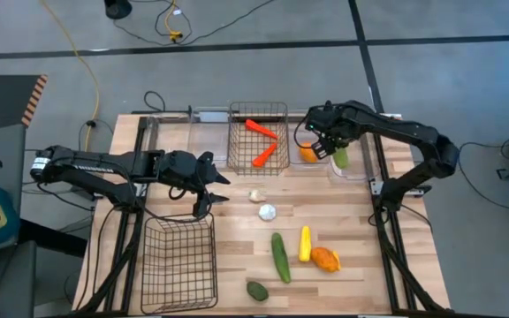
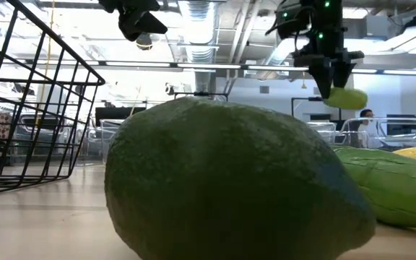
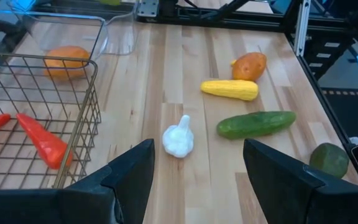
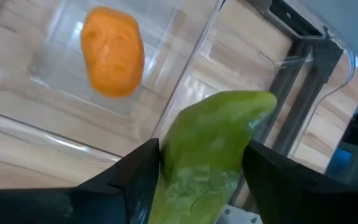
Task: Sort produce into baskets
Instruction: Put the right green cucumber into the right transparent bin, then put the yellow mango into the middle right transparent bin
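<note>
Bench: pale wood-plank bench (image 1: 352, 221) on a dark frame, standing on a grey floor (image 1: 237, 79) crossed by dark lines and a yellow cable (image 1: 95, 84).
Room: the low view looks past the bench into a bright hall with ceiling lights and ducts; a person (image 2: 367, 115) shows far off.
Far edge: smaller wire basket (image 1: 259, 163) with 2 red-orange carrots (image 1: 263, 141), flanked by clear bins; 1 orange fruit (image 1: 308, 154) lies in a clear bin (image 1: 299, 166) beside that basket.
Near-left corner: larger wire basket (image 1: 178, 262).
Middle: 2 white garlics (image 1: 262, 205), close together.
Near-right area: green cucumber (image 1: 280, 256), yellow squash (image 1: 305, 243) and the second orange fruit (image 1: 325, 258) close together; the avocado (image 1: 257, 290) is by the near edge.
Right pincer (image 1: 330, 148): over the far-right clear bins, fingers clasped around the second green cucumber (image 4: 207, 149), held off the bench.
Left pincer (image 1: 212, 190): fingers apart, holding nothing, above the bench between the 2 wire baskets.
</note>
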Motion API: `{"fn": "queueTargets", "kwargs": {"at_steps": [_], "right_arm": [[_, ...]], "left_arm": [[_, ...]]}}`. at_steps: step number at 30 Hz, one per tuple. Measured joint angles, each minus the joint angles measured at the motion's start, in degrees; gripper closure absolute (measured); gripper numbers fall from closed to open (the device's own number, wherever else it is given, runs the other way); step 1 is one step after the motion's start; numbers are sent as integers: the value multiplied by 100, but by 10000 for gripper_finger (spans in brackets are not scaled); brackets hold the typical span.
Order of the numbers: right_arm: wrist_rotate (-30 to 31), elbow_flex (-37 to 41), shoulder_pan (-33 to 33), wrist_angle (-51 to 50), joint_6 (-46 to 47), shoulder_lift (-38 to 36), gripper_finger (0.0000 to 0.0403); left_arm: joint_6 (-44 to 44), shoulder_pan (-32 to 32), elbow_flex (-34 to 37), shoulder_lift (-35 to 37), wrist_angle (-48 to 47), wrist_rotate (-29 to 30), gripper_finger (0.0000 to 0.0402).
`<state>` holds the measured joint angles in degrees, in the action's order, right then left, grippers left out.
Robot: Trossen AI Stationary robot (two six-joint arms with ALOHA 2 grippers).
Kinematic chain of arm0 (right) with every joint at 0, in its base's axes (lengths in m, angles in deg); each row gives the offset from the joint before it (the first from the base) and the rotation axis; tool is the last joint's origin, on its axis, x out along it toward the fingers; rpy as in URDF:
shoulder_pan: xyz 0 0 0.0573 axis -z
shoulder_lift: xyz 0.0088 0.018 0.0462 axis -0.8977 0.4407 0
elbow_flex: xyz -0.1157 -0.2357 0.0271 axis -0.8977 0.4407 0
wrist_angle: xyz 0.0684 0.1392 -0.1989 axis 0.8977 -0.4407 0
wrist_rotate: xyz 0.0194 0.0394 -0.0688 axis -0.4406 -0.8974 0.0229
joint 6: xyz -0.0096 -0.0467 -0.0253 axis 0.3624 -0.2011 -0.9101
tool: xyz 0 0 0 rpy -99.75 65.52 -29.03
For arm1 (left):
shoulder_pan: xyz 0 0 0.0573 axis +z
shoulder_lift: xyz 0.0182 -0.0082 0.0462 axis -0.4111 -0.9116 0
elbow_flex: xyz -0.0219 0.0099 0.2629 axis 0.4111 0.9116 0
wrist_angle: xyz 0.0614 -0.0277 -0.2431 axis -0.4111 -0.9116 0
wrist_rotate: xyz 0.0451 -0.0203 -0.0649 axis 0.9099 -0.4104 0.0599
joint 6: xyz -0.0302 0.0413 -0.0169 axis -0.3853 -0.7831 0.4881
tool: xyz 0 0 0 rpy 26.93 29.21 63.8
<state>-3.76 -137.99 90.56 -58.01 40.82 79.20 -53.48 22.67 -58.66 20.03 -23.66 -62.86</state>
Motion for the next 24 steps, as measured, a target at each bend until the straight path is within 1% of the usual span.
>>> {"fn": "queueTargets", "kwargs": {"at_steps": [7,14,17,20,24], "right_arm": [[19,2,132,-155,-28,325,140],[-35,2,179,-190,-27,372,142],[-268,2,162,-194,-20,287,142],[-659,2,95,-183,-7,168,142],[-1201,2,-169,-140,285,39,142]], "left_arm": [[-2,0,0,0,0,49,168],[-4,0,0,0,0,184,168],[-6,0,0,0,0,251,168],[-7,2,0,0,-1,299,168],[-7,2,0,0,-2,302,168]]}}
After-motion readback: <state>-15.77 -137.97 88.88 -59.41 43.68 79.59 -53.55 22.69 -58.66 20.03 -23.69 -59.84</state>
